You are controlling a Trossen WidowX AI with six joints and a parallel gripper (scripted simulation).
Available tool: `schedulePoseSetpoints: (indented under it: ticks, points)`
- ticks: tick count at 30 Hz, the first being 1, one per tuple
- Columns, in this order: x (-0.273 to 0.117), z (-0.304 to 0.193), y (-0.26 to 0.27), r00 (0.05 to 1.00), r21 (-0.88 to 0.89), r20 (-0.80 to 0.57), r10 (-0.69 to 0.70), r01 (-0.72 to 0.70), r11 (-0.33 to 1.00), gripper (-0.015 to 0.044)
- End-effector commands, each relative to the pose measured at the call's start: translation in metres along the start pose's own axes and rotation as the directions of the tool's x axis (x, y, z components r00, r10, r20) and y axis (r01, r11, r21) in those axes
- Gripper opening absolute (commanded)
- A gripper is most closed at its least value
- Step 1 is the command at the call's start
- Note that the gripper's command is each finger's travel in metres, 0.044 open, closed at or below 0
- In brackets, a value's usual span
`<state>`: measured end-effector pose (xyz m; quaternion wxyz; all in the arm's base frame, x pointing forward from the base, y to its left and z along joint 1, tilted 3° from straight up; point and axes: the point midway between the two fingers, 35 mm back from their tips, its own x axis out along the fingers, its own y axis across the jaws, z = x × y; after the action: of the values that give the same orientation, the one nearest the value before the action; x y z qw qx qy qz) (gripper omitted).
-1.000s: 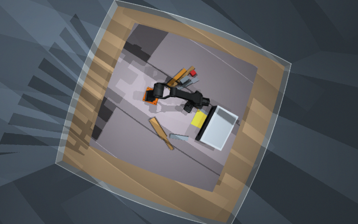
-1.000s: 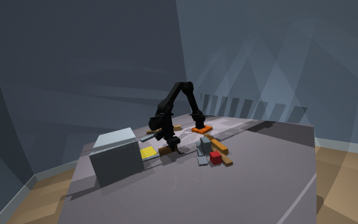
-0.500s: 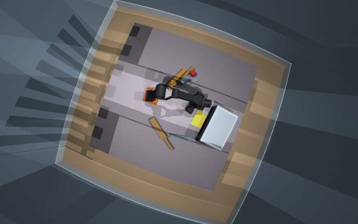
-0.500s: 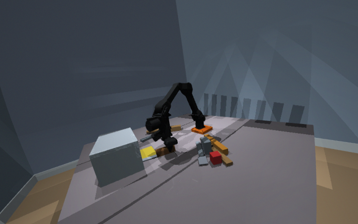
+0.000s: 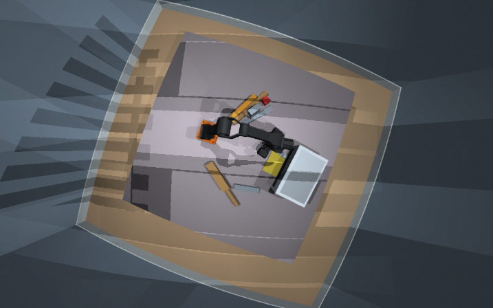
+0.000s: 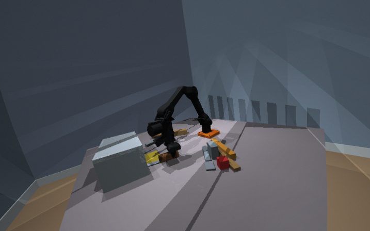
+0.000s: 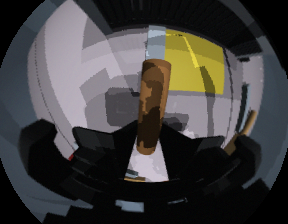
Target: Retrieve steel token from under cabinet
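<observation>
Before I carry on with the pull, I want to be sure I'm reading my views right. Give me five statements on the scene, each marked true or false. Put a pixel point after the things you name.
1. The claw (image 7: pixel 148 123) is clamped on a brown handle (image 7: pixel 155 102) (image 6: pixel 166 157). True.
2. The yellow patch (image 5: pixel 273 164) (image 6: pixel 152 157) (image 7: pixel 195 62) lies behind the cabinet (image 5: pixel 302 177) (image 6: pixel 123 169), on the side away from the arm's base (image 5: pixel 212 140) (image 6: pixel 202 133). False: it lies in front, on the side facing the base.
3. The red cube (image 5: pixel 265 100) (image 6: pixel 222 163) sits on the cabinet's top. False: it is on the table, well away from the cabinet.
4. A pale flat strip (image 7: pixel 156 42) runs on from the handle toward the cabinet. True.
5. The arm's base plate is green. False: it is orange.
</observation>
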<state>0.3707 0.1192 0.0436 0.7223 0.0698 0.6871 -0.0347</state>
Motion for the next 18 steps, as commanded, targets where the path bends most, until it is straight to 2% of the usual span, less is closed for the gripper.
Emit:
schedulePoseSetpoints:
  ticks: [1,18]
  points:
    - [0.000,0.006,0.000,1.000,-0.002,0.002,0.002,-0.002,1.000,0.0000]
    - [-0.001,0.021,0.000,1.000,-0.002,0.003,0.002,-0.002,1.000,0.0000]
